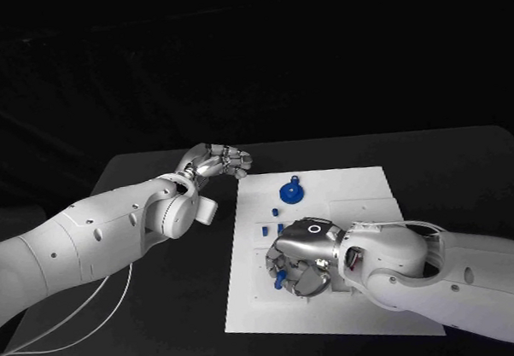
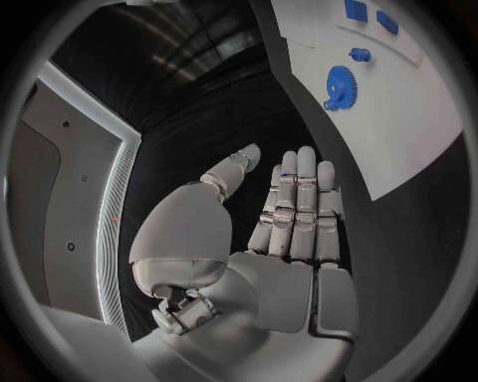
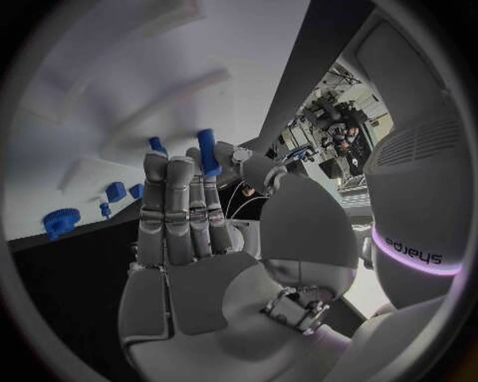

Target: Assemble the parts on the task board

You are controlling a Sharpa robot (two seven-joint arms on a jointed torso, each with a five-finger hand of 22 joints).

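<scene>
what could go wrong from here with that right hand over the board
1. The right hand pinches a blue peg at the very tips of its fingers; so slight a grip might let it slip or tilt.
2. In the head view that hand covers the part of the board beneath it, so aiming may be poor.
3. Small blue parts lie close by and could get knocked.

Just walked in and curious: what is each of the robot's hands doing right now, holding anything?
Left hand: open, holding nothing, beside the task board.
Right hand: fingers pinch a small blue part over the board.
</scene>
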